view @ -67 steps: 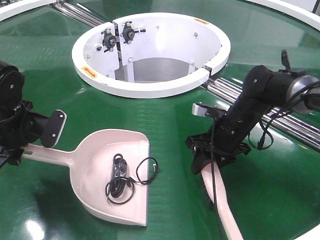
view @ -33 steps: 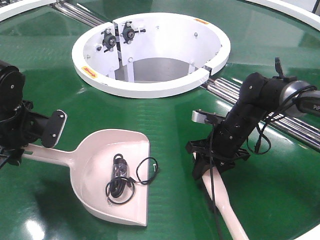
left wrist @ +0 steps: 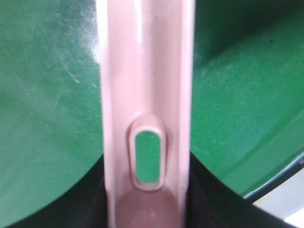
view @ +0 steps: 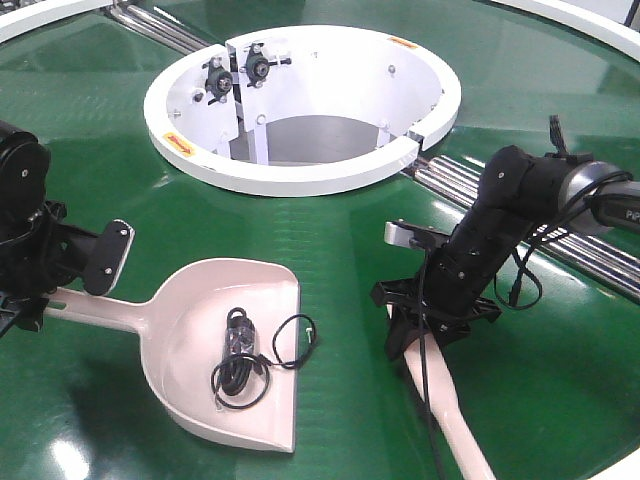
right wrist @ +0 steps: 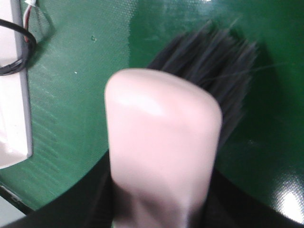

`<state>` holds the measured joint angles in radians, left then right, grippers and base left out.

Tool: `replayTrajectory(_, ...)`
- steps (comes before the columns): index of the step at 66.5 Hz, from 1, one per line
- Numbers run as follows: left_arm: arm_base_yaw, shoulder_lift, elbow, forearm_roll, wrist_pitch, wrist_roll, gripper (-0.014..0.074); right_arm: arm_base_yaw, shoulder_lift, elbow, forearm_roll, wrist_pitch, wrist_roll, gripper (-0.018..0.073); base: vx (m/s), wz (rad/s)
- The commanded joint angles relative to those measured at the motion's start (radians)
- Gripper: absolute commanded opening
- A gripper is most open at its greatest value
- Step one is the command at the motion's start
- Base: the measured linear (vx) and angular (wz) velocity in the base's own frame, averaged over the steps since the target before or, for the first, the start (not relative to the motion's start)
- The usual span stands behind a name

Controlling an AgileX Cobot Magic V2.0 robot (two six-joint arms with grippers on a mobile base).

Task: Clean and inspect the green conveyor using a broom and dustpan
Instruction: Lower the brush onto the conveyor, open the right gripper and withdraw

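On the green conveyor [view: 330, 230] lies the pale pink dustpan [view: 230, 350], with a coiled black cable [view: 245, 360] inside its scoop. My left gripper [view: 62, 290] is shut on the dustpan's handle. In the left wrist view that handle [left wrist: 147, 85] runs straight up from the left gripper [left wrist: 147, 194], slot hole just above the jaws. My right gripper [view: 428, 322] is shut on the broom [view: 455, 420], whose handle trails toward the near edge. In the right wrist view the broom [right wrist: 161, 137] fills the right gripper [right wrist: 161, 204], and its dark bristles [right wrist: 213, 61] rest on the belt.
A white ring-shaped housing [view: 300, 170] with bearings inside stands at the belt's centre. Silver rollers [view: 565, 245] run behind the right arm, and more rollers [view: 150, 25] show at the top left. The dustpan's front edge [right wrist: 12, 104] and the cable [right wrist: 19, 47] show at left.
The right arm has shifted slightly with the broom, and the handle's near end has swung a little to the right. The left arm, dustpan and cable have not moved.
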<state>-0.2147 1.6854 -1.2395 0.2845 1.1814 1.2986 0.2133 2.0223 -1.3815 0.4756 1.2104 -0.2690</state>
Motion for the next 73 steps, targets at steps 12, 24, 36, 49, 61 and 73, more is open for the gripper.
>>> replayTrajectory(12,-0.008,-0.036,-0.024,-0.006,0.005,0.008,-0.0023,-0.008,-0.049,-0.021,-0.022,0.019,0.003,0.0425,0.0,0.0)
replayTrajectory(24,-0.008,-0.036,-0.024,-0.006,0.005,0.008,-0.0023,-0.008,-0.049,-0.021,-0.024,0.019,0.01,0.0599,0.0,0.0)
replayTrajectory(36,-0.008,-0.036,-0.024,-0.006,0.005,0.008,-0.0023,-0.008,-0.049,-0.021,-0.023,0.019,0.01,0.0629,0.0,0.0)
replayTrajectory(49,-0.008,-0.036,-0.024,-0.006,0.005,0.008,-0.0023,-0.008,-0.05,-0.021,-0.018,0.012,0.01,0.0612,0.0,0.0)
replayTrajectory(61,-0.008,-0.036,-0.024,-0.006,0.005,0.008,-0.0023,-0.008,-0.099,-0.021,-0.025,-0.054,0.009,0.0606,0.0,0.0)
replayTrajectory(73,-0.008,-0.036,-0.024,-0.006,0.005,0.008,-0.0023,-0.008,-0.185,-0.021,-0.039,-0.149,0.001,0.0602,0.0,0.0)
